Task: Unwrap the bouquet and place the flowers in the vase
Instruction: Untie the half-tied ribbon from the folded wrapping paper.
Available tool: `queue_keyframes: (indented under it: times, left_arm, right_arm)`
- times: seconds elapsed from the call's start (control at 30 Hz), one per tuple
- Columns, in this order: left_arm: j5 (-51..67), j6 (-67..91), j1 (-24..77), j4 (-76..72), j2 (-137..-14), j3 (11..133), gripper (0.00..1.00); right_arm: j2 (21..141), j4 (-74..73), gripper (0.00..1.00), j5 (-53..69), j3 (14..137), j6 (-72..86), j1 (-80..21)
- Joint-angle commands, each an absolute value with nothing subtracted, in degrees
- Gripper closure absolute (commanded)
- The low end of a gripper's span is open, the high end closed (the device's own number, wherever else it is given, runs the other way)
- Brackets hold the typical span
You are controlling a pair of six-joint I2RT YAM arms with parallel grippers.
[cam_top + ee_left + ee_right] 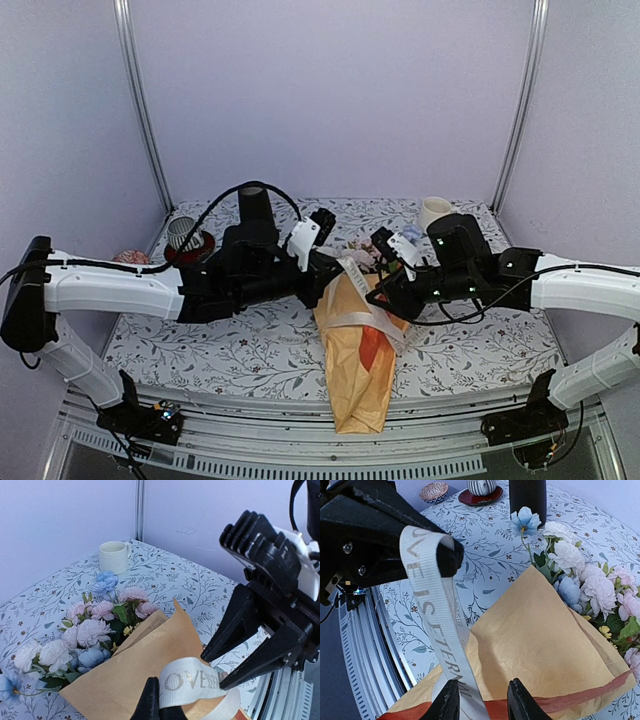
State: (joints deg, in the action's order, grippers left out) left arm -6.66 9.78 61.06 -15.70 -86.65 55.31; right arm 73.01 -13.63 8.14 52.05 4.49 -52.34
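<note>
unwrapping step: the left gripper (155, 702) is clamped on the cream ribbon (427, 595), the right gripper (482, 700) stands half open and empty, the bouquet (535, 645) lies just beyond its fingertips, so the ribbon probably needs pulling loose next.

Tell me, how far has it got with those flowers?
Nothing finished yet. The left jaws are shut on the cream printed ribbon, the right jaws open beside it. The tan kraft paper cone still wraps the pastel artificial flowers. Left: freeing the ribbon, opening the paper, moving the flowers into the tall black vase.
</note>
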Motion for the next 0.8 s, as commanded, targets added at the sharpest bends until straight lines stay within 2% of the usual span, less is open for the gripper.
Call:
queue_keyframes:
  times: [0.0,0.13,0.43,0.53,0.57,0.77]
  left_arm:
    - [-6.50,10.67,60.57,-18.19,-85.49,54.36,1.00]
    - [-7.23,10.89,60.62,-18.18,-85.45,54.07,1.00]
    - [-8.80,11.32,60.50,-18.88,-85.11,53.03,1.00]
    - [-8.81,11.66,60.38,-18.92,-85.06,52.53,1.00]
    - [-8.76,11.87,60.39,-18.90,-85.24,52.41,1.00]
    - [-6.97,13.32,60.21,-19.32,-86.65,51.72,0.99]
  right_arm:
    - [74.37,-12.22,0.64,12.35,52.61,3.94,-52.35]
    - [74.79,-12.10,0.65,14.06,52.18,3.70,-52.36]
    - [73.69,-12.58,0.80,13.99,50.62,4.04,-52.32]
    - [72.80,-13.28,0.94,13.89,50.06,4.20,-52.34]
    - [72.51,-13.49,0.96,13.84,50.06,4.26,-52.36]
    - [70.29,-14.67,0.97,11.68,52.42,4.31,-52.33]
